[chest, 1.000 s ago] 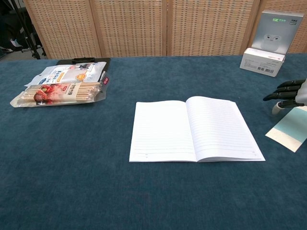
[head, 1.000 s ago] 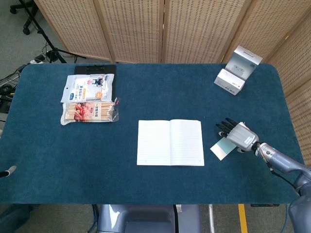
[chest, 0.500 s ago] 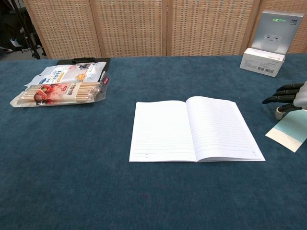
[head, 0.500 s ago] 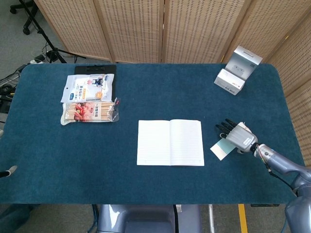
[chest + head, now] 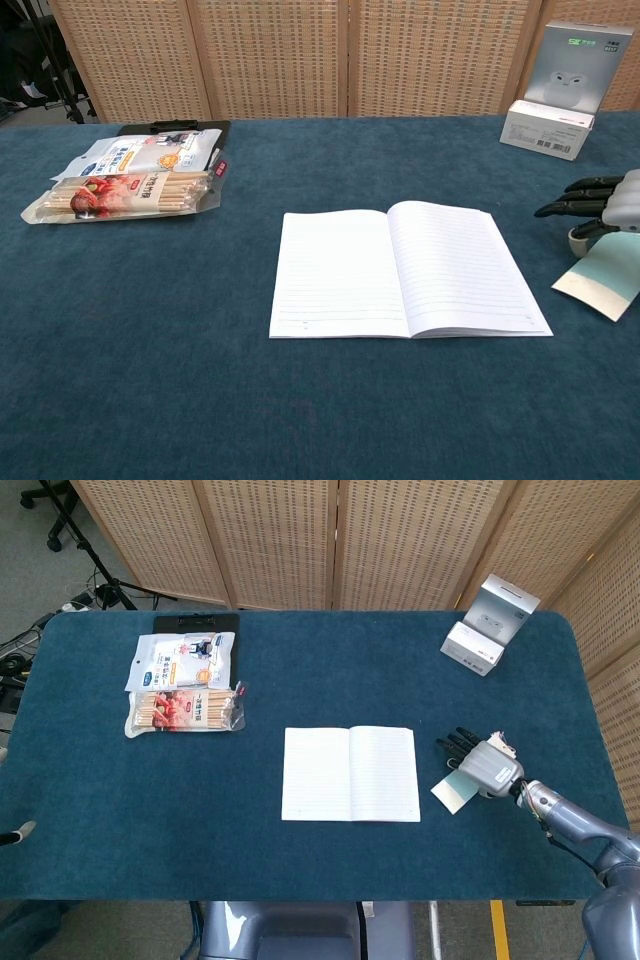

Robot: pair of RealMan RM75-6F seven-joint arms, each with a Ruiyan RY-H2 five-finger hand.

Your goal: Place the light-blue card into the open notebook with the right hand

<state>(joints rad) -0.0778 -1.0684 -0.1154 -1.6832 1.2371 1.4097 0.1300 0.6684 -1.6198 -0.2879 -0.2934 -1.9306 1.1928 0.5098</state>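
The open notebook (image 5: pixel 350 773) (image 5: pixel 405 268) lies flat mid-table, its blank lined pages facing up. Just right of it is the light-blue card (image 5: pixel 450 792) (image 5: pixel 603 288), tilted, with its near corner close to the notebook's right edge. My right hand (image 5: pixel 485 762) (image 5: pixel 600 200) is closing over the card's far end, thumb under the dark fingers, which stretch left toward the notebook. The card does not touch the pages. A small grey tip (image 5: pixel 12 833) at the left table edge may be my left hand; its fingers are hidden.
Two snack packs (image 5: pixel 183 710) (image 5: pixel 125 192) and a black clipboard (image 5: pixel 195 623) lie at the back left. A white and silver box (image 5: pixel 488 625) (image 5: pixel 565 90) stands at the back right. Wicker screens close off the back.
My right hand has shifted a little left toward the notebook, but the card has barely moved. The notebook has not moved.
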